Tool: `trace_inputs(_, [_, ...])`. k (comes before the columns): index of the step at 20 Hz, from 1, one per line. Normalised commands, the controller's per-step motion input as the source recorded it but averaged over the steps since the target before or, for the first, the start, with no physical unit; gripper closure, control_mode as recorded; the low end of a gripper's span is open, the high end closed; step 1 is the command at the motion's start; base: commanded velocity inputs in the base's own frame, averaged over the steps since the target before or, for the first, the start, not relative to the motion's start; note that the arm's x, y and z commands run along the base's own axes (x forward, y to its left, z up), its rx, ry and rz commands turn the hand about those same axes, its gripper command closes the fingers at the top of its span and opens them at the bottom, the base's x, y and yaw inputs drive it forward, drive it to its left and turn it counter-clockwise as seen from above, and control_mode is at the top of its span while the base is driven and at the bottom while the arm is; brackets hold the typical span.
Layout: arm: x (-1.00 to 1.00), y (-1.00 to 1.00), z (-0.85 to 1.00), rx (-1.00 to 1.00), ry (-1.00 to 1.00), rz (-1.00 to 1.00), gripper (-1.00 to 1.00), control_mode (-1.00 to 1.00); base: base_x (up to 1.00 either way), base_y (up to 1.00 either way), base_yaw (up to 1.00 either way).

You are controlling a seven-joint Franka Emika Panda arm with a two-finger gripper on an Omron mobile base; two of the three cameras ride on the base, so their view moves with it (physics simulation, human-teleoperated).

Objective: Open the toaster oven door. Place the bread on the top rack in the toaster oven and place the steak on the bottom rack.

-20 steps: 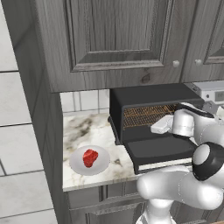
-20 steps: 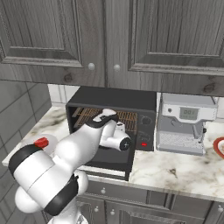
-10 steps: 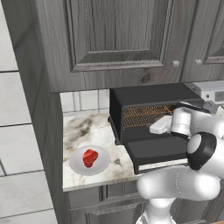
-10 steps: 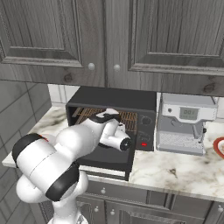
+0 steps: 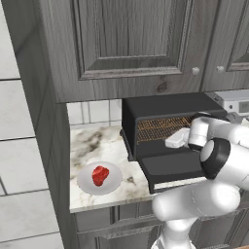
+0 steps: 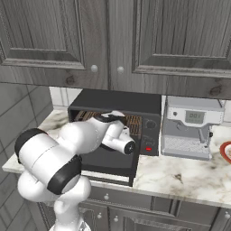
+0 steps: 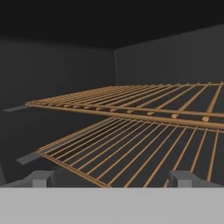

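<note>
Although small, the steak (image 5: 100,175) was judged soft, moist and likely slippery, a lumpy red chunk that would deform under pressure; a grip across its thicker middle, from above, seemed the safest hold. It lay on a round white plate (image 5: 114,185) at the lower left of the left base view, on the marble counter (image 5: 95,146), well apart from the gripper and to the left of the toaster oven (image 5: 165,109). No bread could be made out in any view.

The toaster oven door (image 5: 172,168) hung open, folded down toward the lower centre of the left base view. Behind it the top rack (image 7: 144,100) crossed the middle of the hand view, with the bottom rack (image 7: 131,153) below it; both were stiff wire grids, bare of food, and were judged able to bear light items without sagging.

The gripper (image 7: 110,178) stood at the mouth of the oven, its two finger tips (image 7: 40,178) rising at the lower left and lower right of the hand view. The jaws were spread wide and held nothing. The bottom rack's front edge lay just above and between the tips, apparently not touching them. In the right base view the hand (image 6: 118,135) appeared at centre, in front of the oven opening, beside the silver-white coffee machine (image 6: 191,128) at right.
</note>
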Motion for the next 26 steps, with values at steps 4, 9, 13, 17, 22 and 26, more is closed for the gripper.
trace_inputs(4, [0.2,0.0,0.0,0.0,0.0,0.0,-1.0,-1.0,0.0,0.0,0.0])
trace_inputs(9, [0.09,0.04,-0.12,0.0,0.0,0.0,-1.0,-1.0,0.0,0.0,0.0])
trace_inputs(13, [0.03,0.04,-0.18,0.0,0.0,0.0,-1.0,-1.0,0.0,0.0,0.0])
trace_inputs(17, [0.17,0.06,-0.04,0.0,0.0,0.0,-1.0,-1.0,0.0,0.0,0.0])
trace_inputs(22, [0.15,0.01,0.0,0.01,0.01,0.0,-1.0,-1.0,0.0,0.0,0.0])
trace_inputs(26, [0.06,0.0,-0.09,0.02,0.04,-0.01,-1.0,-1.0,0.0,0.0,0.0])
